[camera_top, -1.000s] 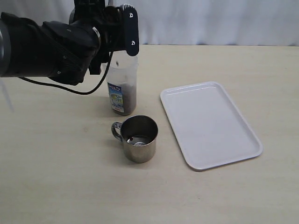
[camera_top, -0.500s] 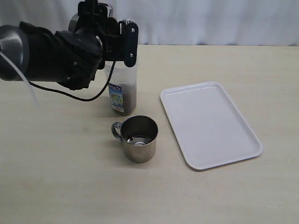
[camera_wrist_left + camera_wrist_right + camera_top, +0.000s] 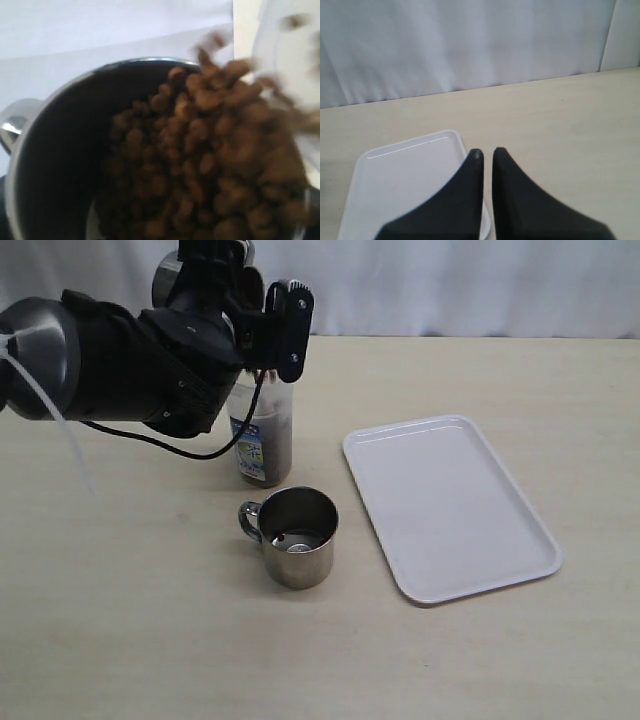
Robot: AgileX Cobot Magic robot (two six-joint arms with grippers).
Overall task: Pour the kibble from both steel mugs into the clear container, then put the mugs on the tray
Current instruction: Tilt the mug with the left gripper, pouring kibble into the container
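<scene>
My left gripper (image 3: 266, 332) holds one steel mug (image 3: 60, 125), tipped over the clear container (image 3: 266, 445); the arm hides that mug in the exterior view. Kibble (image 3: 210, 160) slides blurred toward the mug's lip, and a dark fill of kibble (image 3: 278, 440) shows inside the container beside its blue label. The other steel mug (image 3: 298, 537) stands upright on the table in front of the container, handle to the left, its bare steel bottom showing. To the right lies the white tray (image 3: 450, 505), with nothing on it. My right gripper (image 3: 485, 152) is shut and holds nothing, off to the side of the tray.
The bulky black left arm (image 3: 120, 360) and its cable hang over the back left of the beige table (image 3: 150, 640). A white curtain (image 3: 450, 280) closes off the back edge.
The left arm has turned its gripper above the container as the mug tips further. The standing mug and the tray have not moved.
</scene>
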